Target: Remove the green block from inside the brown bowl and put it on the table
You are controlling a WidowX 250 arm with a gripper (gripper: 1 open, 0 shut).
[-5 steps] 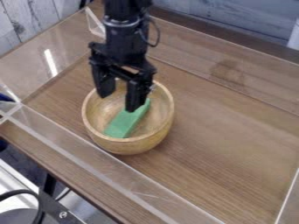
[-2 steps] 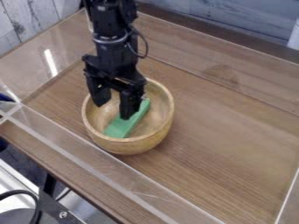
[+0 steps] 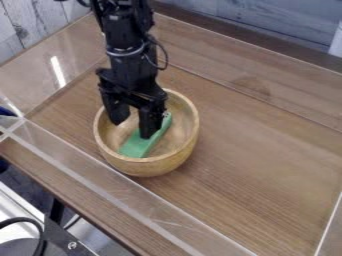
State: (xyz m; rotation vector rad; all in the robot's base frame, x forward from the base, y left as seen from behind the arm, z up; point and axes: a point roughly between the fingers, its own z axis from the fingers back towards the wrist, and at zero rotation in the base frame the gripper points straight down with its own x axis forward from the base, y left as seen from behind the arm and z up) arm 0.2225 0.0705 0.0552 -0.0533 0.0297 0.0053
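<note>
The green block (image 3: 142, 143) lies slanted inside the brown bowl (image 3: 181, 155), which sits on the wood-grain table (image 3: 254, 130) left of centre. My black gripper (image 3: 131, 120) hangs over the bowl's far left part, open, with its fingertips dipping below the rim. One finger (image 3: 150, 118) stands right beside the block's upper end and the other (image 3: 111, 112) sits near the bowl's left wall. The fingers hold nothing.
Clear acrylic walls (image 3: 80, 175) edge the table along the front and left. A pale plank wall (image 3: 34, 25) stands behind on the left. Dark cables and gear (image 3: 40, 238) sit below the table's front corner.
The gripper has shifted left and a little lower over the bowl, still open. The block and bowl have not moved.
</note>
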